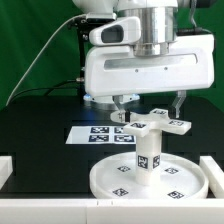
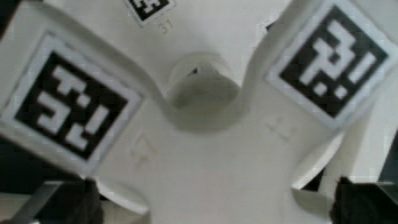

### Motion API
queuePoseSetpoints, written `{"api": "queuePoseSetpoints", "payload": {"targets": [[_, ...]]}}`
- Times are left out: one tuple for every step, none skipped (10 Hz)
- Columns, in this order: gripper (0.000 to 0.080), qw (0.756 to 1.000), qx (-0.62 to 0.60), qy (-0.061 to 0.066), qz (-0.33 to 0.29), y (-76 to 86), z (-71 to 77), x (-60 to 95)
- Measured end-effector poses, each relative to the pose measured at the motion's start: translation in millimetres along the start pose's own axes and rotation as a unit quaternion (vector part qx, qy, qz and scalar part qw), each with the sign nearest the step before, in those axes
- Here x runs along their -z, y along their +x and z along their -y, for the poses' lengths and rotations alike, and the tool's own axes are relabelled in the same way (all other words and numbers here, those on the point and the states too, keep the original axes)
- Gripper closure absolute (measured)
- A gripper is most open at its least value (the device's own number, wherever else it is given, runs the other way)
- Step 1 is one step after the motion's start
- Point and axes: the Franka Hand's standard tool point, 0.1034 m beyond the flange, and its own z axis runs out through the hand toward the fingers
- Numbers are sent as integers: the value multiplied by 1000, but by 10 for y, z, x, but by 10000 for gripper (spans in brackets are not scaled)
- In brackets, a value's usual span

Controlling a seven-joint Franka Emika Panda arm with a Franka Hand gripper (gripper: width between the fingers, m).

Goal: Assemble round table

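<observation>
Foot over post
The gripper grasps the foot, held flat just above the upright post on the disc, slightly right.

Black counter fills the lower part of the exterior view; surface matte and evenly lit. Marker board lies flat on the counter near mid-frame, partly hidden. Behind the counter's far edge hangs a green backdrop, brighter toward the exterior view's left. A thin cable runs slanting across the backdrop, above the counter. White raised borders edge the counter at both near sides. Wrist view shows little background.
</observation>
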Motion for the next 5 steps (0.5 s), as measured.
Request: {"api": "queuePoseSetpoints", "payload": {"targets": [[151,1000,0,-2,-2,6,0,-17],[151,1000,0,-3,-4,14,-9,-29],[151,1000,-3,-3,-4,13,-11,-30],[268,1000,-14,-3,-4,13,-11,-31],[362,1000,-14,-3,-4,15,-16,-28]]}}
